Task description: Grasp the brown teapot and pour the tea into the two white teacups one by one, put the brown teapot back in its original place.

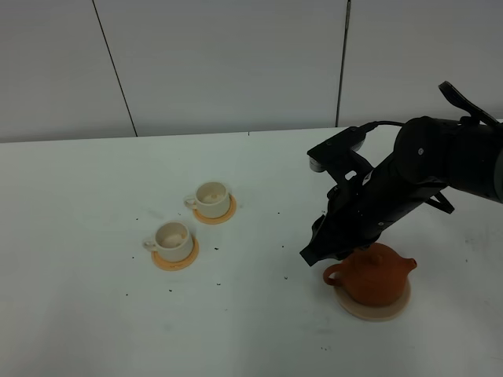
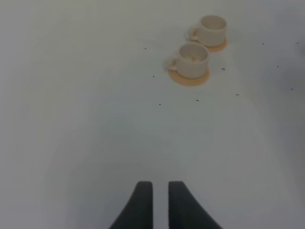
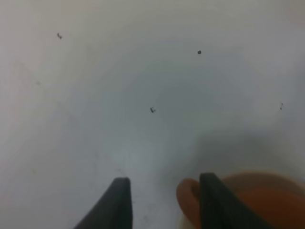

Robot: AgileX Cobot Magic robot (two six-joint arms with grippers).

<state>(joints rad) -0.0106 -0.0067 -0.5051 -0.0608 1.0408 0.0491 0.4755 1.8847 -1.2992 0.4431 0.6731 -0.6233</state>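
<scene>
Legend. The white table (image 1: 78, 236) is stretching across everything I am looking down on, and it is meeting a grey panelled wall (image 1: 236, 63) at its far edge. Two dark seams (image 1: 115, 67) are running down that wall, the left one slanting, the right one standing nearly upright. Left of the table's middle, the far orange coaster (image 1: 224, 217) and the near orange coaster (image 1: 177, 265) are lying flat, close together but apart, on a diagonal; only their rims are showing. Small dark specks (image 1: 278, 212) are lying scattered over the tabletop, thickest around the coasters and towards the middle. They are possibly crumbs or dirt; at this sharpness I cannot tell.
</scene>
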